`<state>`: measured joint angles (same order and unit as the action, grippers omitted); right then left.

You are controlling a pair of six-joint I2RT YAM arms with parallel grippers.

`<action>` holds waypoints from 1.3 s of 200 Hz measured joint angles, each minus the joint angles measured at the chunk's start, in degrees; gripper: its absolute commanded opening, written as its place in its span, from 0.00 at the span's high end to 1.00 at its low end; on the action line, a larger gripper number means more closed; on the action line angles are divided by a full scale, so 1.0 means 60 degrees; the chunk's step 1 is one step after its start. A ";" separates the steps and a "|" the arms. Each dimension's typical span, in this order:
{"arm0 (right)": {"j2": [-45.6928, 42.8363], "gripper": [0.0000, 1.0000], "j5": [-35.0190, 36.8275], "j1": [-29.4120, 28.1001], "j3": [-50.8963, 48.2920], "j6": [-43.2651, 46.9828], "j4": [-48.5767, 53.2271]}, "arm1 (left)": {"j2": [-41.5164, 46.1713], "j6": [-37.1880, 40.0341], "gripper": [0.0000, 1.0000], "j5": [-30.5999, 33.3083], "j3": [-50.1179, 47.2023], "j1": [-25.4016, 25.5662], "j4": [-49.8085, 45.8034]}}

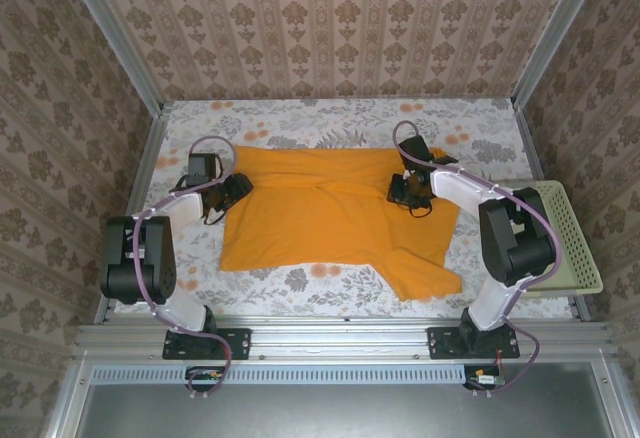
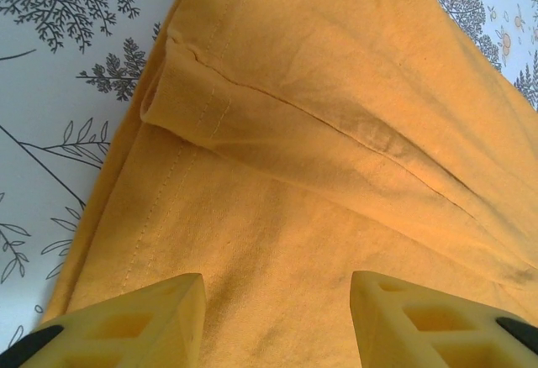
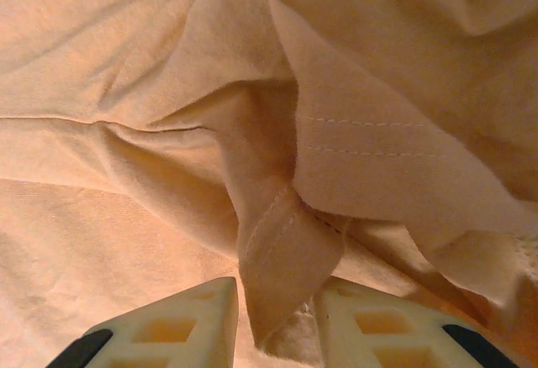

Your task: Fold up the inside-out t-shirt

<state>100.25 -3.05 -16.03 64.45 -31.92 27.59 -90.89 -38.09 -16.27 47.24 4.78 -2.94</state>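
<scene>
The inside-out t-shirt (image 1: 320,213), mustard orange, lies spread on the floral table cover with one sleeve trailing toward the front right. My left gripper (image 1: 234,194) hovers over its left edge. In the left wrist view this gripper (image 2: 277,322) is open, with flat cloth and a stitched sleeve seam (image 2: 210,107) beyond the fingers. My right gripper (image 1: 408,192) sits on the shirt's right part. In the right wrist view the right gripper (image 3: 277,322) is closing on a bunched fold of hemmed cloth (image 3: 286,250) that fills the gap between both fingers.
A pale cream mesh basket (image 1: 575,238) stands at the table's right edge beside the right arm. Metal frame rails (image 1: 140,188) border the table left and right. Bare floral cover (image 1: 300,118) lies behind the shirt.
</scene>
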 measured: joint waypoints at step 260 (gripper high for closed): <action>-0.2769 0.69 0.1224 -0.0120 -0.1723 0.0623 0.0492 | -0.0004 0.0069 0.51 0.0007 -0.0084 0.0000 -0.0058</action>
<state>83.64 4.29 -16.75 54.11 -28.18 30.55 -90.91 -37.67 -16.23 46.74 4.78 -3.29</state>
